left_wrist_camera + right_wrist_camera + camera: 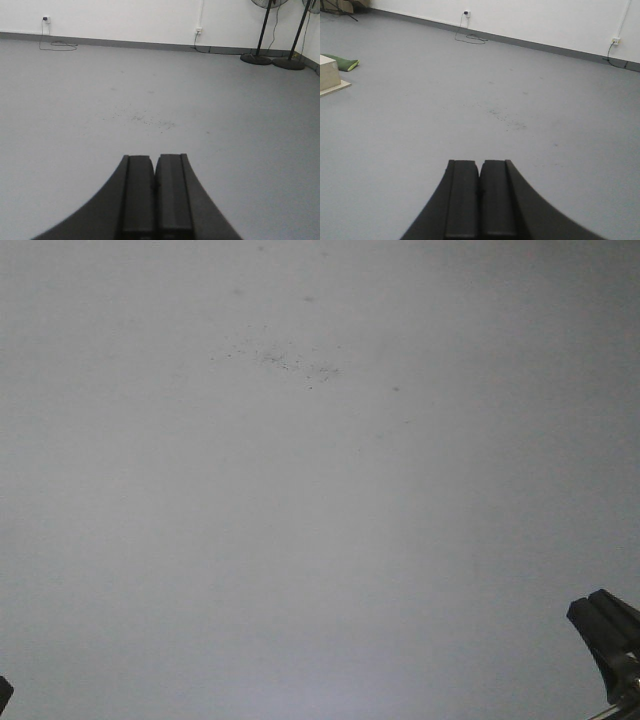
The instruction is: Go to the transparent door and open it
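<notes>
Front-facing view: plain grey floor [300, 540], patch of dark specks [290, 362]. Left wrist view: black left gripper [154, 167] clenched, pads pressed together, nothing between. Right wrist view: black right gripper [480, 170] likewise clenched, empty. Transparent door outside all three views. White wall [125, 15], two black pedestal fans [256, 59] far off.

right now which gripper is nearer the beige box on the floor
Probably left. The beige box lies left of the right gripper, on the side of the left gripper, whose own view misses it.
</notes>
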Controlling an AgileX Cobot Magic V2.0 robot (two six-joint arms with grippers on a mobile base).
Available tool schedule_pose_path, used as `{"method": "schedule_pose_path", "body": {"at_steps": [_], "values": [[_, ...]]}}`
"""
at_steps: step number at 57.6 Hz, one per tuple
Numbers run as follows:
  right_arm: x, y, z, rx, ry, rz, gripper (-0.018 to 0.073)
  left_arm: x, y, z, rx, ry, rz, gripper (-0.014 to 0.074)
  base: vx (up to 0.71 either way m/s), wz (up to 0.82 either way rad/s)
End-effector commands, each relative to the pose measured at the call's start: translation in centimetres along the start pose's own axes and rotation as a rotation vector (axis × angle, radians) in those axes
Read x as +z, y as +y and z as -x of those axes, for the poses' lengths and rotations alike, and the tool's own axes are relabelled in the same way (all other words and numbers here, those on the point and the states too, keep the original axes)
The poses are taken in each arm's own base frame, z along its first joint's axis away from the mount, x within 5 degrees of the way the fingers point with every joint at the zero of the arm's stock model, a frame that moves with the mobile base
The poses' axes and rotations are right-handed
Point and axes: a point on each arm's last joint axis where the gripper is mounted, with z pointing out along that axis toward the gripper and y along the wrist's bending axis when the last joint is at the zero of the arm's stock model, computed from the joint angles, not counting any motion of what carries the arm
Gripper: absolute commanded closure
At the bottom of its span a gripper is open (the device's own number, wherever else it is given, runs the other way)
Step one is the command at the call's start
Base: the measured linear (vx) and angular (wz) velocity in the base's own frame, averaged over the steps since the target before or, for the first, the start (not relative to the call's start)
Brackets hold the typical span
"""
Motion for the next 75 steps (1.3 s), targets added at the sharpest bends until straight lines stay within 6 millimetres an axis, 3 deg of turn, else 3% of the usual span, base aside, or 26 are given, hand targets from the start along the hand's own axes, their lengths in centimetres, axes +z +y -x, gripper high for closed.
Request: {"method": "schedule_pose_path", "body": {"at_steps": [1,75], "values": [[0.2,-0.02,0.18,-0.003,-0.047,-0.004,0.0559,0.07,0.08,0.03,-0.013,-0.07,0.002,0.0596,0.0,0.0],[0.2,-0.02,0.18,-0.003,-0.047,-0.004,0.0559,0.07,0.08,0.03,-0.013,-0.07,0.002,0.0596,0.0,0.0]]}}
